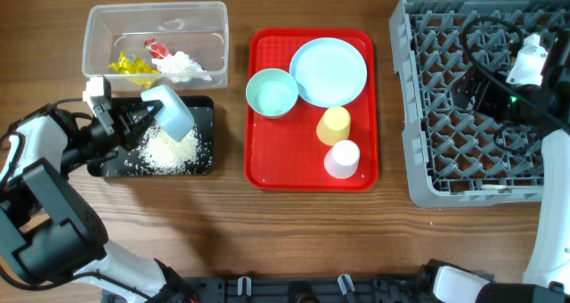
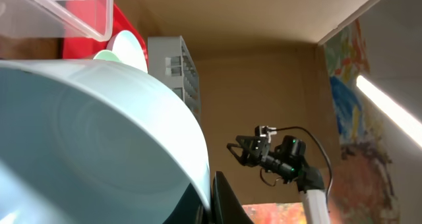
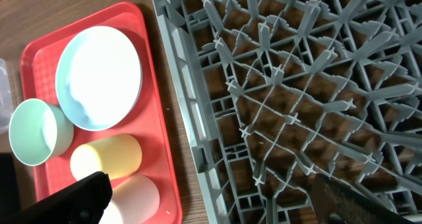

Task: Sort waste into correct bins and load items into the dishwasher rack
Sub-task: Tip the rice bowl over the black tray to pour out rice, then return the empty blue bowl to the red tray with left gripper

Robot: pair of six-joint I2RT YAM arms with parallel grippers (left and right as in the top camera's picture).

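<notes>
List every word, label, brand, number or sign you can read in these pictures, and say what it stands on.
No text can be read.
Yellow and red crinkly candy wrappers in the clear plastic rectangular tub: any print too small to read.
Colourful painted sheet on the wall, left wrist view: blurred shapes, no letters.
Flat red plastic tray and grey plastic grid rack: no markings.

Matt wood-grain table [image 1: 267, 241], glossy red plastic tray [image 1: 267, 165], grey plastic rack [image 1: 419, 89] (matt), clear plastic tub [image 1: 98, 36].

Bright, even light, soft shadows — bowl [image 2: 99, 138] blurred up close.
</notes>
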